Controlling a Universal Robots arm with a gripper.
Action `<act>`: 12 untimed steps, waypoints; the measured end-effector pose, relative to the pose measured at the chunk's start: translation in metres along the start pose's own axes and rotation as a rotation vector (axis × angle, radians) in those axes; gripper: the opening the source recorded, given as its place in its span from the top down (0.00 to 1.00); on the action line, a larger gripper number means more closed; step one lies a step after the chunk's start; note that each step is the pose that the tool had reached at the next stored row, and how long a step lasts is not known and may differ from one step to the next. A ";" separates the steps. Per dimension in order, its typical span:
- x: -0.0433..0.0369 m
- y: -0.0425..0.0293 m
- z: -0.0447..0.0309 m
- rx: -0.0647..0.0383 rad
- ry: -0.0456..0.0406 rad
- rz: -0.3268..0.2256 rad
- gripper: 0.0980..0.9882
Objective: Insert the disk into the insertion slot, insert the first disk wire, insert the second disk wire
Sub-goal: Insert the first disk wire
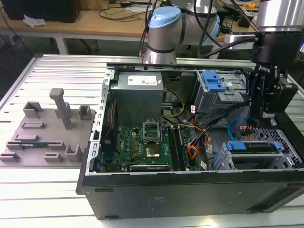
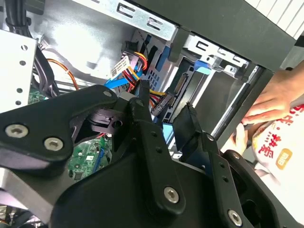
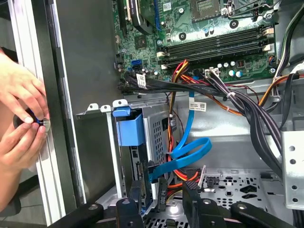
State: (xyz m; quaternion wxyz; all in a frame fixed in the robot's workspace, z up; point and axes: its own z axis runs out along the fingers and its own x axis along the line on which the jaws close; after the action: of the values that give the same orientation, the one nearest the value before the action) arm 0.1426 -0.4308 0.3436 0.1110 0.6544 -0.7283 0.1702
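Inside the insertion slot (image 1: 286,138) sits the disk (image 1: 252,147); near it the claw (image 1: 268,115) hangs, spread apart.

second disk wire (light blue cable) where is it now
In the exterior view the second disk wire loops inside the case toward the exterior view's right, between the insertion slot and the blue-latched taller bay.

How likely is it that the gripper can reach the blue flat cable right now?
Probably yes. The gripper hangs close to the blue flat cable, whose loop lies exposed beside the drive cage; only the orange-red wires crowd it.
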 end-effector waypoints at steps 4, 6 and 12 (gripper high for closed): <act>-0.0028 0.0003 -0.0005 0.001 0.0096 -0.001 0.68; -0.0047 0.0005 -0.0001 0.002 0.0147 -0.001 0.68; -0.0080 -0.0004 0.0006 0.002 0.0205 -0.001 0.68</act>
State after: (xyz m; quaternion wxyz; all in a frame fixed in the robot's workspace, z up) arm 0.1440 -0.4237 0.3400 0.1178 0.6532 -0.7266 0.1777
